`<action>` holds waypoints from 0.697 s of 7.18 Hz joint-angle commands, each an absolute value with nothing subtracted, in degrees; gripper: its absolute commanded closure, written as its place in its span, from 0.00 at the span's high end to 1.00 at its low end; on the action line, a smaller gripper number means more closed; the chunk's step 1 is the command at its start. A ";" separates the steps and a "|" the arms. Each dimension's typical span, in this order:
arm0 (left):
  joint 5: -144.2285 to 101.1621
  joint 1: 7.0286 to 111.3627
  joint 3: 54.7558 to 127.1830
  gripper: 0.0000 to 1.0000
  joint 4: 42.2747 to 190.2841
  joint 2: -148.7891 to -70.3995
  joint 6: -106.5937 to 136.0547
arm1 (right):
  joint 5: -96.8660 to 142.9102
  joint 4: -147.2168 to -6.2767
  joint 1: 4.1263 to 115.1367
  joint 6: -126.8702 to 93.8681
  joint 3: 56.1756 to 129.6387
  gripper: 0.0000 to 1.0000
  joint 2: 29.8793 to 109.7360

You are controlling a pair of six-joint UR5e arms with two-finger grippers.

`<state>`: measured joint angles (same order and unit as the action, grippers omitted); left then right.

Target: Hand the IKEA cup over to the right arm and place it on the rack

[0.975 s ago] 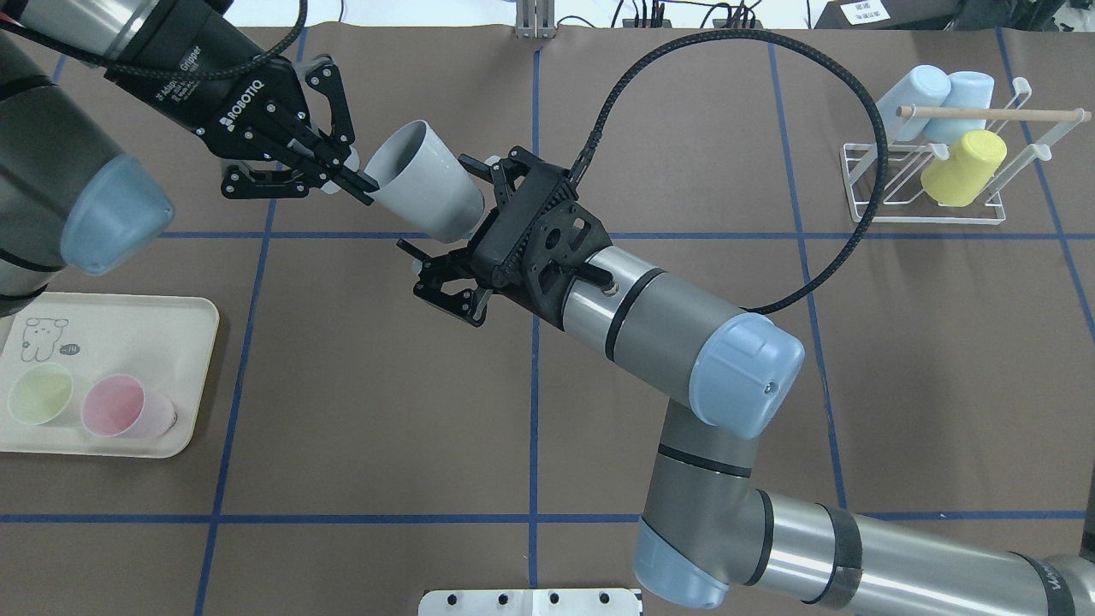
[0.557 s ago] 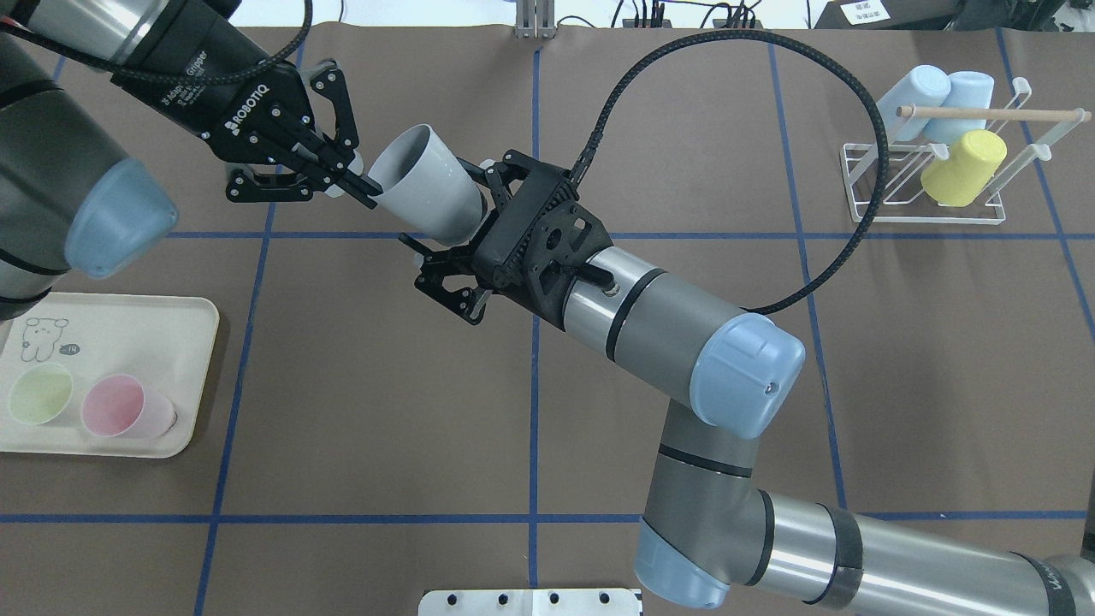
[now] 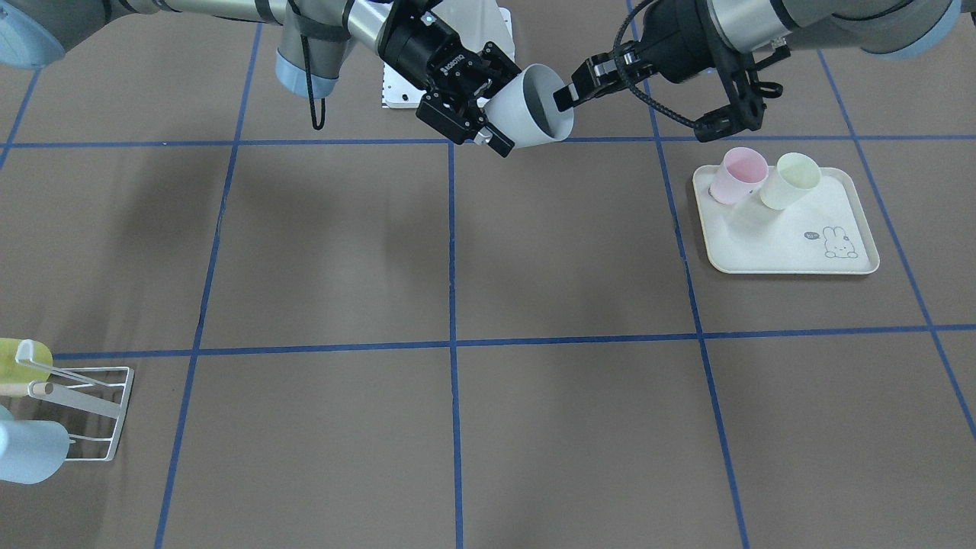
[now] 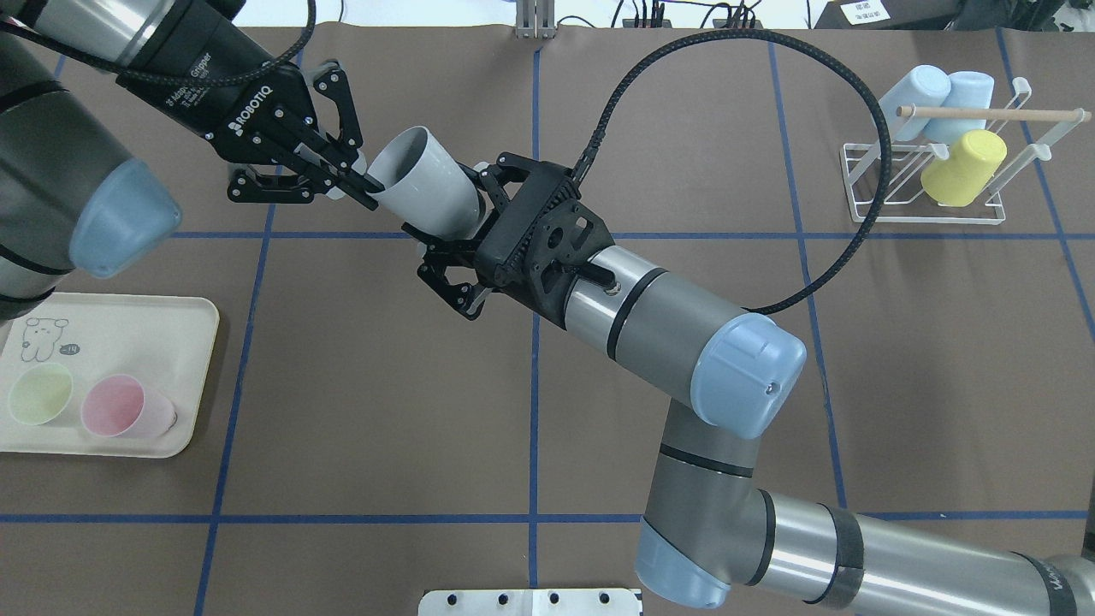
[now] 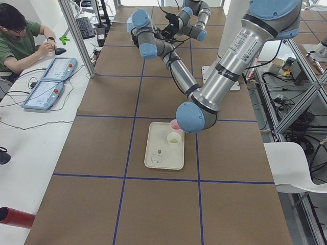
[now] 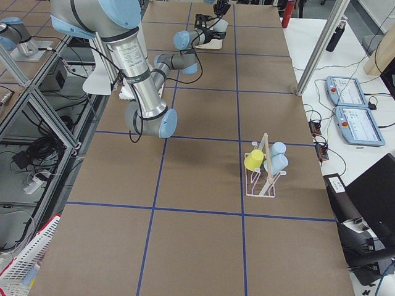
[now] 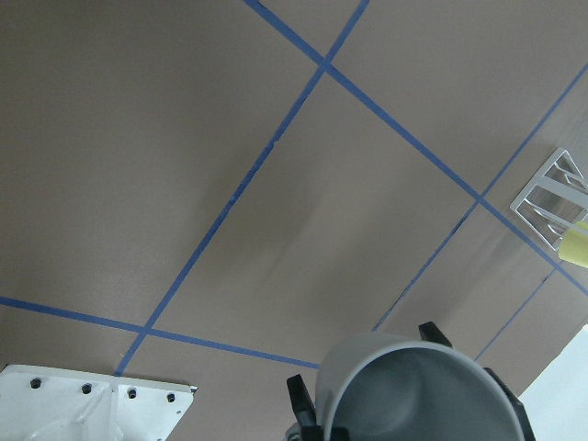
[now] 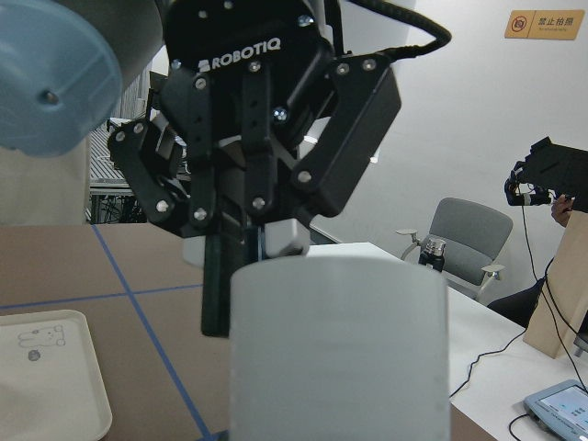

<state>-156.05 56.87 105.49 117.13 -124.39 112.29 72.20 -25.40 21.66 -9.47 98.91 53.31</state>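
Grey IKEA cup [image 4: 423, 180] hung on its side in mid-air over far centre of table [image 4: 684, 128]. Mouth faced left gripper [image 4: 358, 178], base faced right gripper [image 4: 445, 205], likely so base end could be taken over. Left gripper pinched narrow on rim, one finger inside mouth, one outside. Right gripper's fingers stood wide, straddling base, close to wall; whether they clamped, could not tell. Well apart at far right stood rack [image 4: 894, 181], bearing two pale-blue cups [image 4: 941, 98] and yellow cup [image 4: 962, 167].
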 commanded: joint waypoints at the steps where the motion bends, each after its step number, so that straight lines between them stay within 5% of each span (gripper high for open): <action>1: -156.09 57.04 105.21 1.00 118.48 -124.63 111.54 | 71.81 -25.58 21.45 -9.23 98.88 0.57 53.79; 3: -156.27 60.10 104.85 1.00 118.39 -124.37 109.43 | 71.98 -27.58 21.62 -9.14 99.05 0.54 54.23; 5: -156.01 61.95 104.77 1.00 118.13 -123.67 106.55 | 72.07 -47.85 21.62 -9.40 108.13 0.43 53.70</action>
